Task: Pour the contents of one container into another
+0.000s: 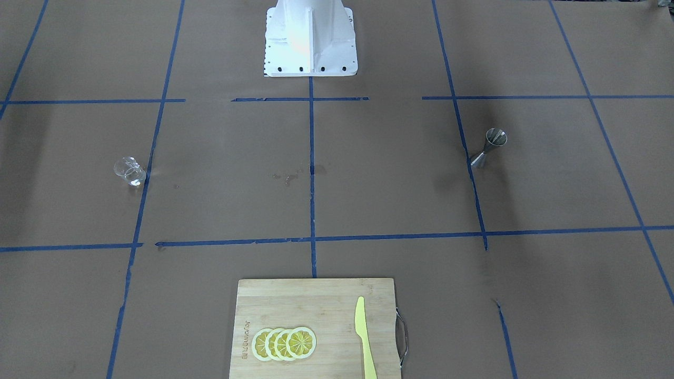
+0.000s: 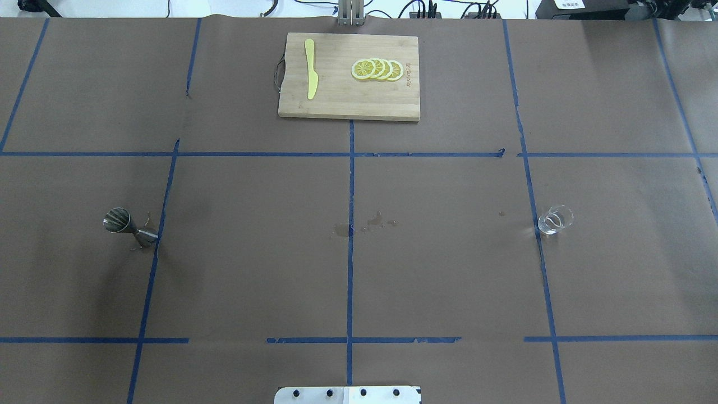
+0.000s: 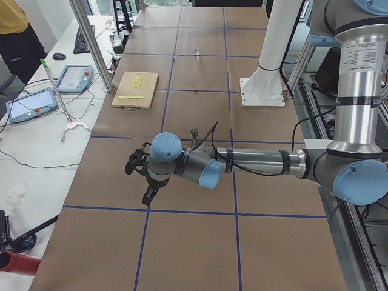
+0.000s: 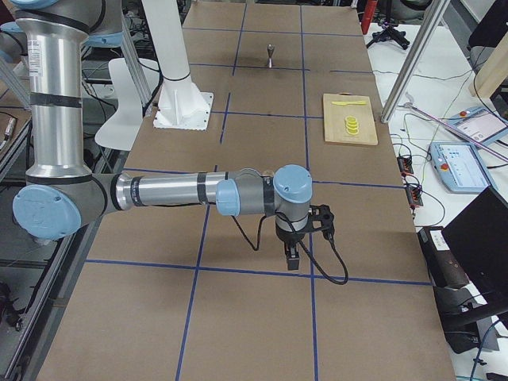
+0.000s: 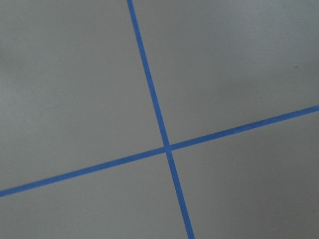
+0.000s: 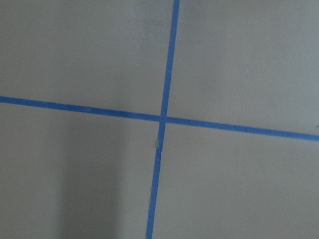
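The clear glass cup (image 1: 129, 171) (image 2: 555, 219) stands upright on the brown paper on my right side, small and far in the exterior left view (image 3: 197, 50). On my left side stands the steel hourglass jigger (image 1: 488, 148) (image 2: 129, 225) (image 3: 194, 131) (image 4: 271, 54). My left gripper (image 3: 148, 197) hangs beyond the jigger toward the table's left end, well apart from it. My right gripper (image 4: 292, 260) hangs over the right end. Both show only in the side views, so I cannot tell whether they are open or shut. The wrist views show only blue tape crosses.
A bamboo cutting board (image 2: 336, 104) (image 1: 316, 305) lies at the table's far middle edge, with a yellow knife (image 2: 310, 76) and lemon slices (image 2: 377, 69) on it. The white robot base (image 1: 310, 39) stands at the near middle. Small wet spots (image 2: 376, 219) mark the centre.
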`<state>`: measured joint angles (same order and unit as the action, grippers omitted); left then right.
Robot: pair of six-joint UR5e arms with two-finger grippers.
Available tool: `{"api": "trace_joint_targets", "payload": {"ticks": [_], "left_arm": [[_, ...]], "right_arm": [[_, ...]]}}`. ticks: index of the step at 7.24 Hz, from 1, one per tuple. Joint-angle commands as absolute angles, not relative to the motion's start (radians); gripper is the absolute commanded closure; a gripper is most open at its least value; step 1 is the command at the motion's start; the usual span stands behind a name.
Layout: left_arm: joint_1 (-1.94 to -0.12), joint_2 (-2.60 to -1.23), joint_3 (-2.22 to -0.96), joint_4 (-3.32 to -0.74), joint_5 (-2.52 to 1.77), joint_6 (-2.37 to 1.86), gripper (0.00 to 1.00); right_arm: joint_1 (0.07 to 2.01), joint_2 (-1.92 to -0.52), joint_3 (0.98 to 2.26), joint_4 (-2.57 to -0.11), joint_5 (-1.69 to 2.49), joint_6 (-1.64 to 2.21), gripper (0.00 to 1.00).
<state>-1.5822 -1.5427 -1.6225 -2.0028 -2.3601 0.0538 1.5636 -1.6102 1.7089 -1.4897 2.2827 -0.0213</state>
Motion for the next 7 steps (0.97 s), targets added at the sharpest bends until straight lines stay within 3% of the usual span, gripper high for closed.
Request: {"api": "trace_joint_targets", "payload": {"ticks": [1,7], "left_arm": [[-1.582,-1.546,-1.626,-2.175,-2.361,0.049,0.00],[-1.525,-1.537,-1.627,-2.413,-2.359,-0.004,0.00]], "right_arm": [[1.545,-1.614,1.704,-1.388,2.316,-0.017,0.00],[1.543,-1.615,1.706,-1.359,2.325,-0.025,0.00]]}}
